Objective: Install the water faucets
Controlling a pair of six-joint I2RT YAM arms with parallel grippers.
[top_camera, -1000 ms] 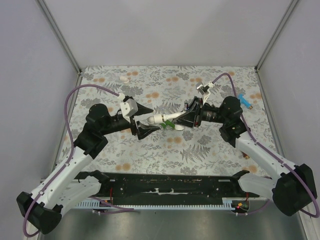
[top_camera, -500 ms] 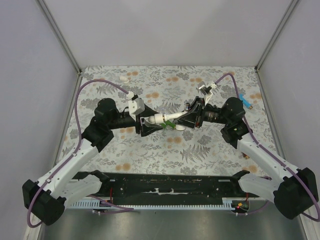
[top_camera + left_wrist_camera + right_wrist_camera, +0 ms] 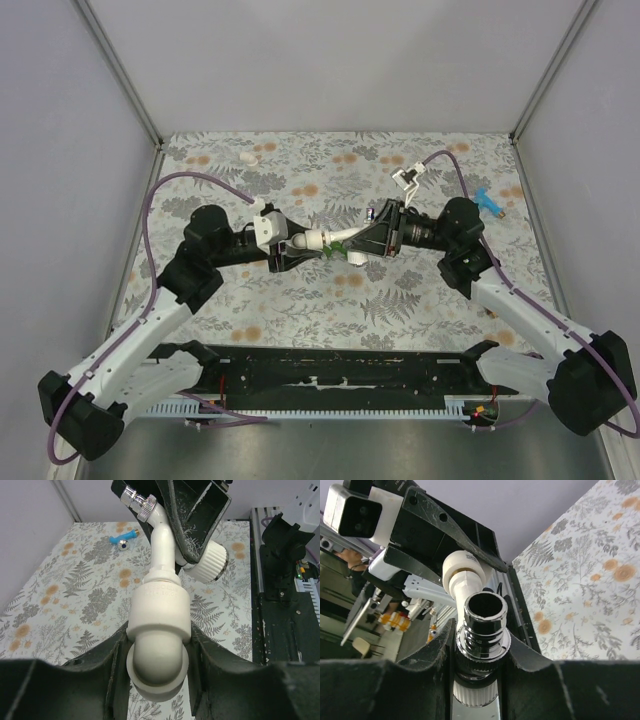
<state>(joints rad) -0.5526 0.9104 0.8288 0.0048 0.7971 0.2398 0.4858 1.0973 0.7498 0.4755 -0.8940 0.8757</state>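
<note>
I have the white faucet held above the middle of the tabletop, bridged between both arms. I judge it to be light, stiff plastic, smooth enough to spin under torque, so I would grip the thick ends, not the thin neck. The left gripper has its jaws clamped on the fat rounded white end. The right gripper has its jaws clamped on the silvery metal end.

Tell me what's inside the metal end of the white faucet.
The white faucet's metal end is an open tube. Only a dark, empty-looking bore shows, and anything deeper inside is lost in shadow.
</note>
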